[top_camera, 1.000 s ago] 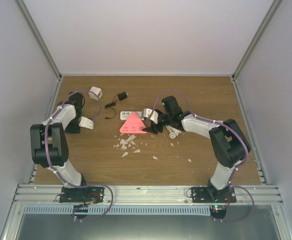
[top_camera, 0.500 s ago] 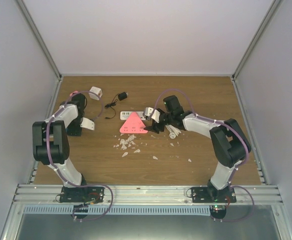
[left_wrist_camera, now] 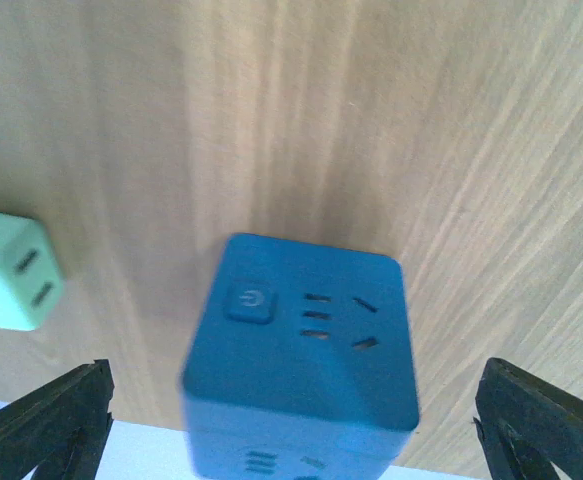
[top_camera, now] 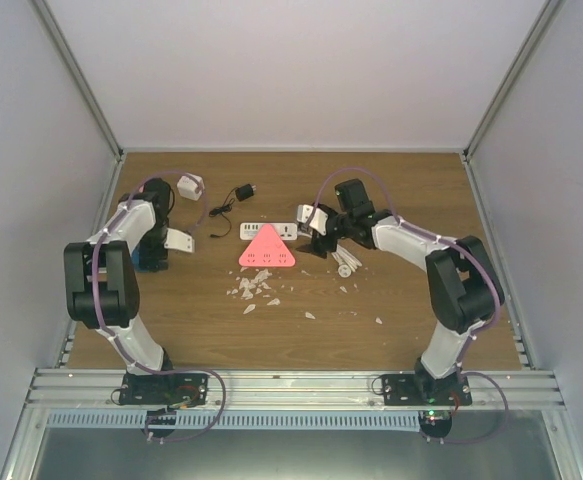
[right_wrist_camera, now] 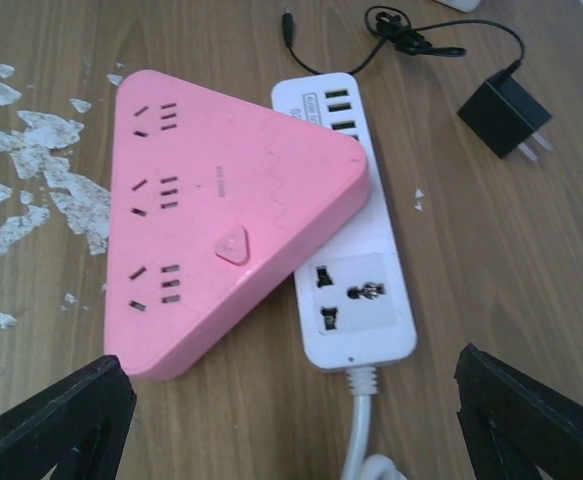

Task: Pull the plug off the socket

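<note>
1. Right pincer (right_wrist_camera: pixel 291 365) and left pincer (left_wrist_camera: pixel 293 375) are held wide apart, empty.
2. Black plug (right_wrist_camera: pixel 504 115) is spotted ahead-left of the right pincer, loose on the tabletop (right_wrist_camera: pixel 491 260), clear of the socket strip (right_wrist_camera: pixel 356 280).
3. Pulling is judged done; only retreat is called for.

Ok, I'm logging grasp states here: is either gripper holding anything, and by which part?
Nothing is held. The left gripper is open above the blue cube socket; the right gripper is open above the pink socket.
</note>
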Available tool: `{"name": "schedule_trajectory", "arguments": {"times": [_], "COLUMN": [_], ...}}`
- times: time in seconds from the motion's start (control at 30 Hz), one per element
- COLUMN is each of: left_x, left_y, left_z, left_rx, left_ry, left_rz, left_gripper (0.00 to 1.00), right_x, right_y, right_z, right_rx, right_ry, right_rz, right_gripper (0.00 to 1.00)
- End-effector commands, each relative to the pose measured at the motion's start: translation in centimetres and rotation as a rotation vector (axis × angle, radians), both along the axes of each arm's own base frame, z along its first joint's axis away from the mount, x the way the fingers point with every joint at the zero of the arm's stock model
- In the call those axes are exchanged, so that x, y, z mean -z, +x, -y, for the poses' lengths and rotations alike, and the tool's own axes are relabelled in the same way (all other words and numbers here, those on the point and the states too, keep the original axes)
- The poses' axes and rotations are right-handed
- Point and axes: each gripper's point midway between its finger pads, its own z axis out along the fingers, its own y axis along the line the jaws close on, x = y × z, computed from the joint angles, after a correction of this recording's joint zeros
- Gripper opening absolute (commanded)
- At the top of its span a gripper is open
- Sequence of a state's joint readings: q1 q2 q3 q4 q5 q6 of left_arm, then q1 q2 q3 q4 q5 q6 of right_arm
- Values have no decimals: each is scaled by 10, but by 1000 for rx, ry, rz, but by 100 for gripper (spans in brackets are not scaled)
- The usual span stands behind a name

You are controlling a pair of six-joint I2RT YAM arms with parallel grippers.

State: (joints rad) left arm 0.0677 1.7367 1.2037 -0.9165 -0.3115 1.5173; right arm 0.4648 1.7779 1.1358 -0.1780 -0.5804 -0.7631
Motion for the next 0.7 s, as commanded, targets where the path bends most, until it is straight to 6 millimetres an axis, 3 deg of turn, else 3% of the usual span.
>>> {"name": "schedule_trajectory", "arguments": {"times": [0.0, 0.17, 0.37, 0.53, 0.67], "left_x": [-26, -50, -77, -103, -121], "left_y": [14, 30, 51, 69, 70], "left_z": [25, 59, 91, 117, 146], "left_rx": [-11, -12, -99, -160, -204], "left_ry": [-112, -266, -466, -641, -837], "left_rz": [56, 133, 207, 291, 283], "left_gripper": [99, 99, 99, 99, 99], "right_x": [-9, -2, 11, 27, 38], "right_y": [11, 27, 44, 48, 48], "right_z": [9, 16, 10, 0, -7], "right_rx": [-21, -40, -98, -118, -127], "right_ry": [-48, -103, -145, -137, -139], "right_rz": [54, 116, 155, 114, 108], "right_gripper": [90, 93, 91, 90, 88]}}
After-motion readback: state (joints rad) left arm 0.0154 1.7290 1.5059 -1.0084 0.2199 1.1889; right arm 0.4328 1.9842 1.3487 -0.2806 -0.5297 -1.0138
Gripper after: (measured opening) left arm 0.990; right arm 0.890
